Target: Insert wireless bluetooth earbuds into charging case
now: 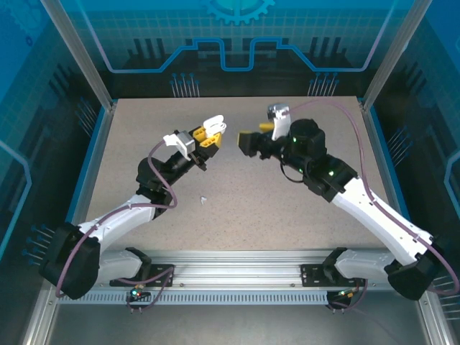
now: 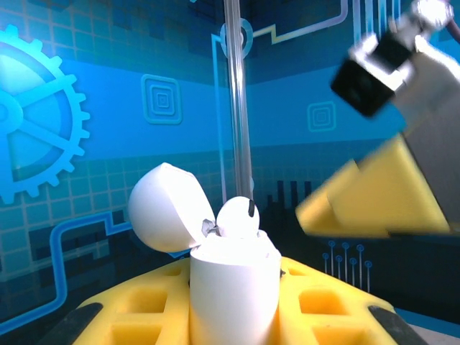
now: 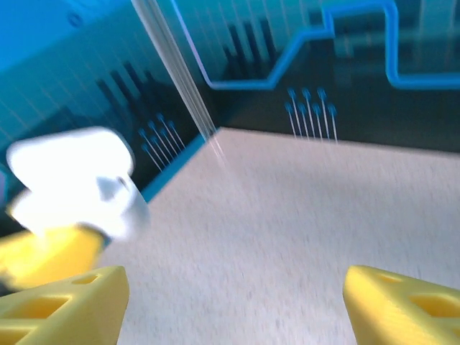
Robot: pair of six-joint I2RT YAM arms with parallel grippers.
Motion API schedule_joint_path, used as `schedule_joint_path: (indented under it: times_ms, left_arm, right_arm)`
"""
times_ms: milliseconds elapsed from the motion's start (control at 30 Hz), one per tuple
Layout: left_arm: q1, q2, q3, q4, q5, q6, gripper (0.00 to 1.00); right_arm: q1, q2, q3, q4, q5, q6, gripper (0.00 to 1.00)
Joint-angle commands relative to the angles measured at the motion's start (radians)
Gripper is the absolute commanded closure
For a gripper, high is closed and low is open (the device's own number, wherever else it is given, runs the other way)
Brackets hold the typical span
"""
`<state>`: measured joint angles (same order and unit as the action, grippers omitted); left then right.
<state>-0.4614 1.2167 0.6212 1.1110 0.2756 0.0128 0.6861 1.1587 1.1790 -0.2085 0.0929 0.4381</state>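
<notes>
While left gripper (image 1: 207,141) clamps the open case (image 2: 233,287), one earbud (image 2: 238,218) seated, right gripper (image 3: 230,287) gapes empty nearby, so next likely means fetching the loose earbud (image 1: 203,199) far from both jaws.

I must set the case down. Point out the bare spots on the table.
Bare table lies along the left wall beside the left arm, across the far edge behind both grippers, and between the two arms, apart from a tiny white earbud. Crowded: mid-table, where the left gripper holds the open case facing the right gripper.
</notes>
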Motion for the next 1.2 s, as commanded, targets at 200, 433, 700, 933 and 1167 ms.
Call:
schedule_joint_path:
  times_ms: [200,433,700,933,1167]
  left_arm:
    - [0.003,-0.030,0.026,-0.013,-0.074,0.063,1.00]
    - [0.009,-0.022,0.058,-0.027,-0.127,0.059,1.00]
    - [0.050,0.006,0.088,-0.013,-0.166,0.029,1.00]
    - [0.109,0.026,0.123,0.001,-0.167,-0.009,1.00]
    - [0.150,0.047,0.147,0.018,-0.162,-0.040,1.00]
  right_arm:
    - [0.036,0.135,-0.170,-0.221,0.085,0.372,0.22]
    - [0.182,0.430,0.048,-0.349,0.155,0.606,0.24]
    - [0.269,0.721,0.276,-0.445,0.167,0.810,0.26]
    - [0.321,0.921,0.478,-0.584,0.170,0.889,0.30]
    - [0.329,1.055,0.620,-0.667,0.154,0.918,0.37]
